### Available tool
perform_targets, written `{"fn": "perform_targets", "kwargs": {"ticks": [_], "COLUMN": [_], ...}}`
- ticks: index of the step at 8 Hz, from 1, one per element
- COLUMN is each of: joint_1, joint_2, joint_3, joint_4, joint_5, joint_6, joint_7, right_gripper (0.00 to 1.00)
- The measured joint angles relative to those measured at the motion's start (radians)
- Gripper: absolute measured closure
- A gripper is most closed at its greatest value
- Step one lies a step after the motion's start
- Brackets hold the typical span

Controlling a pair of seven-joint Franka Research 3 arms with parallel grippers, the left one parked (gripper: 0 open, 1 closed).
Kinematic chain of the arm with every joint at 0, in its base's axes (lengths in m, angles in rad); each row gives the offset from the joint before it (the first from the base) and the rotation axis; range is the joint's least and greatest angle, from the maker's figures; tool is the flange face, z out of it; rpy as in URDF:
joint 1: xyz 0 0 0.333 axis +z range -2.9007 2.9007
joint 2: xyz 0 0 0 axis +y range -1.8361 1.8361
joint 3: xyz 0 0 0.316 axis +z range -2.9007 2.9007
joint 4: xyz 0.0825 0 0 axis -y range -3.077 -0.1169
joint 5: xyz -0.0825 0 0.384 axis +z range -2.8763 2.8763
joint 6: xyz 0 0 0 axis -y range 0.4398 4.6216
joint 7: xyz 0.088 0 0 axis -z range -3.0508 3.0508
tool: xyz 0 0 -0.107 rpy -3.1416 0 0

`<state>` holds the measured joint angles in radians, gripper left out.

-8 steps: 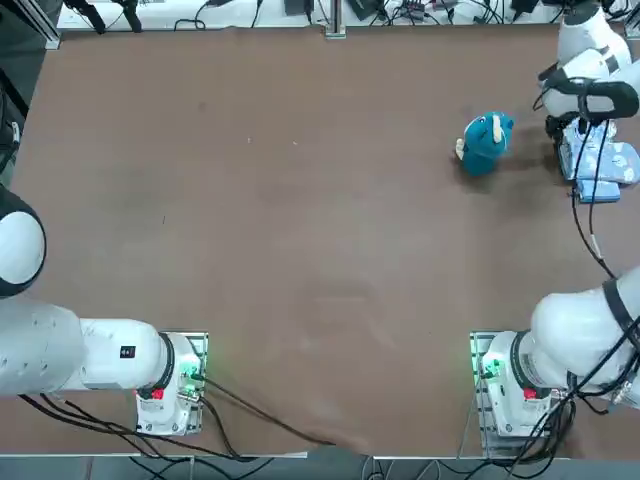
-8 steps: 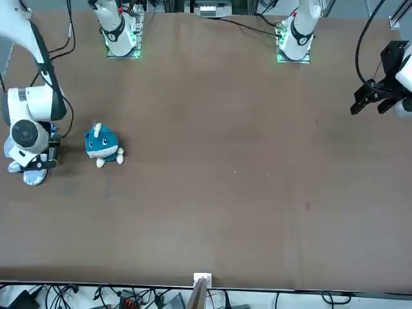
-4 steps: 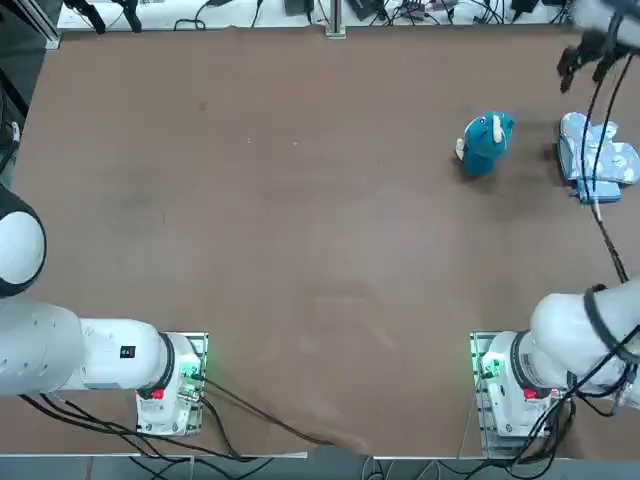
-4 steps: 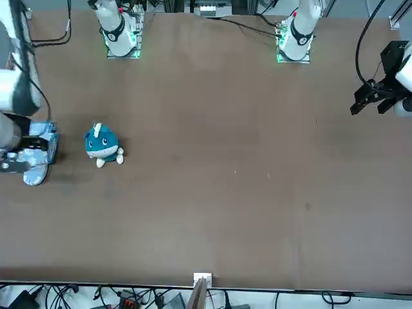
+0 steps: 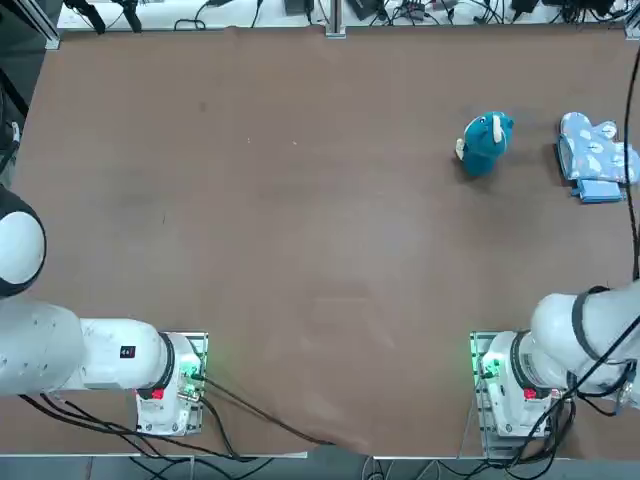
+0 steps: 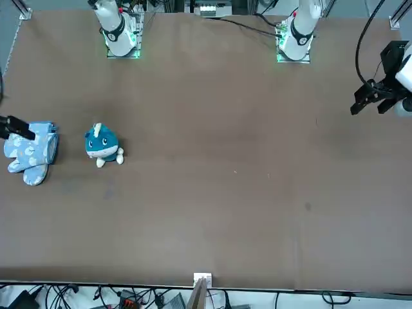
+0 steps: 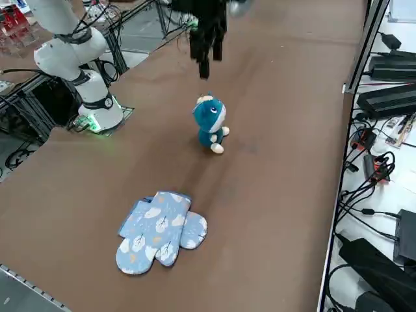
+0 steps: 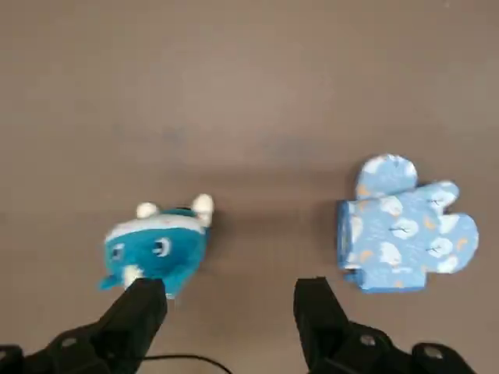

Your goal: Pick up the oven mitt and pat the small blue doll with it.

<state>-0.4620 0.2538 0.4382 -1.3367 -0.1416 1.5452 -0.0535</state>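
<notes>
Brown tabletop (image 5: pixel 300 220) fills the top view, with the small blue doll (image 5: pixel 485 143) toward the far right and the oven mitt (image 5: pixel 596 158) lying flat just beside it, close to the table's right edge; the 2 do not touch. The right gripper itself is out of this picture.

From the front view, the doll (image 6: pixel 102 145) sits upright near the left side and the mitt (image 6: pixel 29 152) lies beside it at the edge, where a dark part of the arm overlaps the mitt's corner.

From the right side view, the mitt (image 7: pixel 160 230) lies nearest the camera, the doll (image 7: pixel 210 123) stands beyond it, and the right gripper (image 7: pixel 207 45) hangs raised above the table past the doll, blurred.

From the right wrist view, the gripper (image 8: pixel 230 300) has its 2 fingers (image 8: pixel 140 308) spread apart, holding nothing, high over the bare table between doll (image 8: pixel 155 248) and mitt (image 8: pixel 404 228).
</notes>
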Motion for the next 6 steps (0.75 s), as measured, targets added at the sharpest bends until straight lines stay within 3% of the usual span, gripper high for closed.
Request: {"fn": "perform_targets", "kwargs": {"ticks": [2, 3, 6], "joint_1": [0.011, 0.059, 0.321], "joint_2": [-0.056, -0.088, -0.138], "joint_3": [0.055, 0.026, -0.263], "joint_4": [0.022, 0.022, -0.007], "joint_5": [0.035, 0.053, 0.170], "joint_6": [-0.044, -0.078, -0.119], "joint_7": [0.028, 0.046, 0.052], "right_gripper": [0.00, 0.00, 0.00]}}
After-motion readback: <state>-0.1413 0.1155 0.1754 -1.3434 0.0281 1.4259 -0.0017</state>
